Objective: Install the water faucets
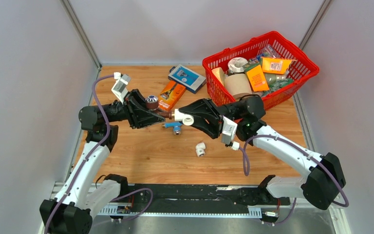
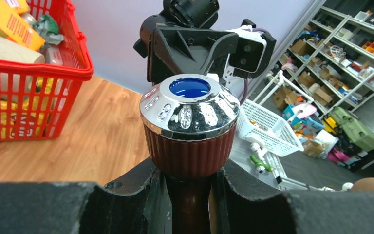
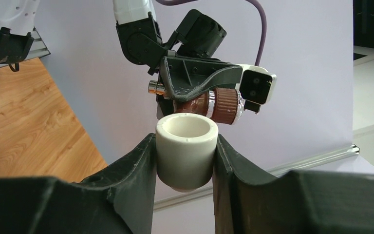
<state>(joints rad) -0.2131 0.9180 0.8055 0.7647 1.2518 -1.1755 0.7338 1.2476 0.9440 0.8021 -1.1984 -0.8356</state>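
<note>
Bronze faucet (image 2: 189, 126) sits clamped in the left claw (image 2: 190, 197), which pinches its dark stem below the ribbed knob with the chrome, blue-centred cap. We see the right claw (image 3: 185, 168) closed around a white elbow fitting (image 3: 186, 148), just beside the threaded end of that faucet (we cannot tell whether they touch). Below where the two claws meet, the light blue faucet (image 1: 174, 127) lies on the counter (image 1: 141, 156). A second white elbow (image 1: 200, 149) lies nearer the arms. A red basket (image 1: 272, 35) of packages stands far right.
</note>
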